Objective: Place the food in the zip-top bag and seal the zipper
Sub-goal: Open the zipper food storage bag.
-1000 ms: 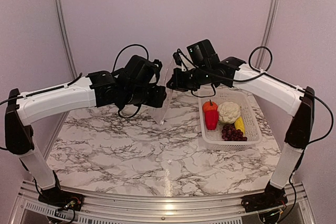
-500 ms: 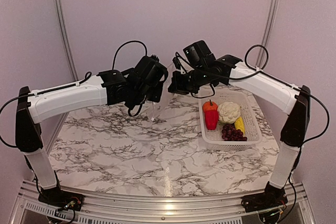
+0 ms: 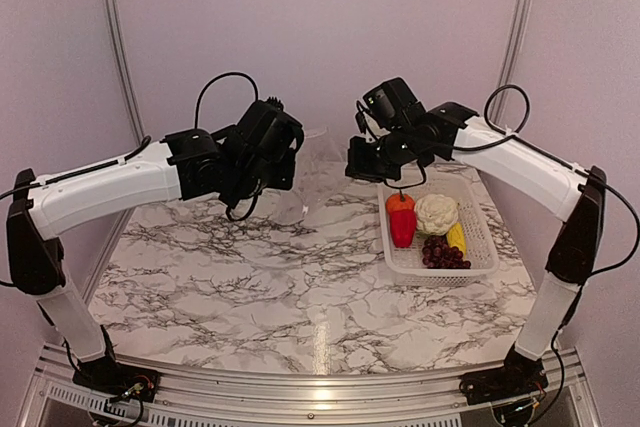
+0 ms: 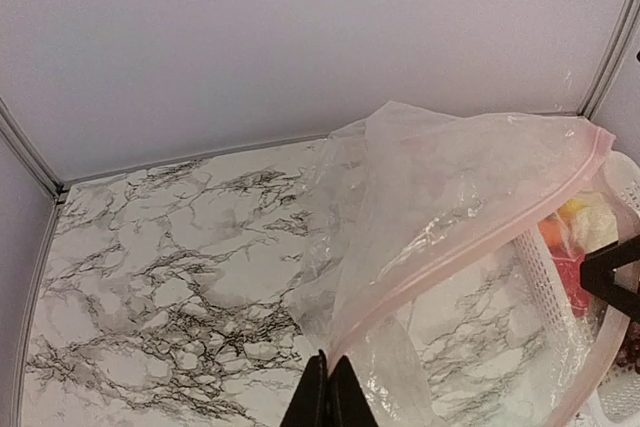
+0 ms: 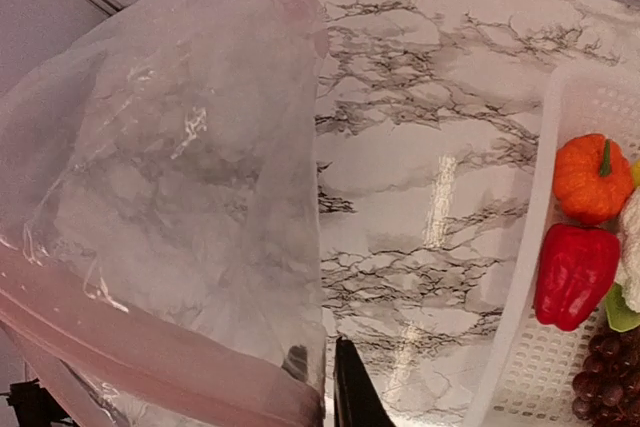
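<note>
zip-top bag [image 4: 450, 197]: held up between your two arms, its zipper [image 4: 470, 237] running from the left gripper [image 4: 328, 392] out toward the right arm; left gripper pinched closed on the zipper's near end; right gripper [image 5: 325, 387] just beside the bag's other edge, and you cannot tell whether it grips; food [image 3: 430, 222] lies in the white basket [image 3: 487, 252], right of the bag, nearer your right arm

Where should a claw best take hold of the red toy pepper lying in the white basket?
Probably across its middle, straight down from above: the red toy pepper lies flat in the white lattice basket, white cauliflower close beside it.
</note>
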`<state>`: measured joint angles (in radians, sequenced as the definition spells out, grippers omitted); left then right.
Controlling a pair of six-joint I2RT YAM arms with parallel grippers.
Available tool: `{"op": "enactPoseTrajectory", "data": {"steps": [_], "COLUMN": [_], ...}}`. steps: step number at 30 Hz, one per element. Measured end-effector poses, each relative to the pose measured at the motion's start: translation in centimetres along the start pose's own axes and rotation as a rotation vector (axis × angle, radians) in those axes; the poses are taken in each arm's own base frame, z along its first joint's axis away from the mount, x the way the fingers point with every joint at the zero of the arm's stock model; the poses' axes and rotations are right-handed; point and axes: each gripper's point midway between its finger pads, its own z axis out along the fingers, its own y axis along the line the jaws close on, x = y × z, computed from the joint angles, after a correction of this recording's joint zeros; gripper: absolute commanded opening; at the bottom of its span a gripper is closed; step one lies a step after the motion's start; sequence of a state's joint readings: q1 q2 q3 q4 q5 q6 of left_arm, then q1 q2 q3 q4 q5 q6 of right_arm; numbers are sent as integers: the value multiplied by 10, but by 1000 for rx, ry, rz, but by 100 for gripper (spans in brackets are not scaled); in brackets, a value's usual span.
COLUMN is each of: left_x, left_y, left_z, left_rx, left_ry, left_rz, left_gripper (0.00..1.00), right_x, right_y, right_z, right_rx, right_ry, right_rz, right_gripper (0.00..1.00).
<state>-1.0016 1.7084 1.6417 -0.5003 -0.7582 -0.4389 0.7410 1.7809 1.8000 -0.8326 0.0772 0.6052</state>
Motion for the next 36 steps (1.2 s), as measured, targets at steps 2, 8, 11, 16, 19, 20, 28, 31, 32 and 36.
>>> {"op": "enactPoseTrajectory", "data": {"steps": [2,8,11,16,19,20,28,31,32,36], "left_x": [3,9,6,-4,-7,-8,-23,-24,-19,15], "left_y": [1,6,11,24,36,42,113,120,116,76], "left_z": [0,-2,-8,-23,-33,-37,-91,-99,-95,-61], "left_rx": [-2,-14,-12,-16,-32,-40,-127,-127,-118,-49], "left_ry": [7,32,31,20,23,27,16,19,38,163], "left_rz": [-1,10,-3,-22,-11,-5,12,32,52,128], "left_gripper": [2,2,1,1,1,1,0,0,0,0], "right_x": [4,12,6,-7,-15,-17,-24,-13,-9,4], "right_y": [11,57,80,102,93,86,-53,-85,-92,-112], "right_z": [2,-7,-24,-54,-68,-72,-48,-29,-22,1], "right_rx": [-71,-352,-478,-602,-616,-612,-340,-219,-185,-94], "right_ry": [11,40,41,11,-16,-24,-54,-15,1,49], "right_rz": [-8,-49,-79,-145,-157,-151,54,78,75,69], "right_gripper": [26,43,47,55,60,61,63,63,63,73]}}
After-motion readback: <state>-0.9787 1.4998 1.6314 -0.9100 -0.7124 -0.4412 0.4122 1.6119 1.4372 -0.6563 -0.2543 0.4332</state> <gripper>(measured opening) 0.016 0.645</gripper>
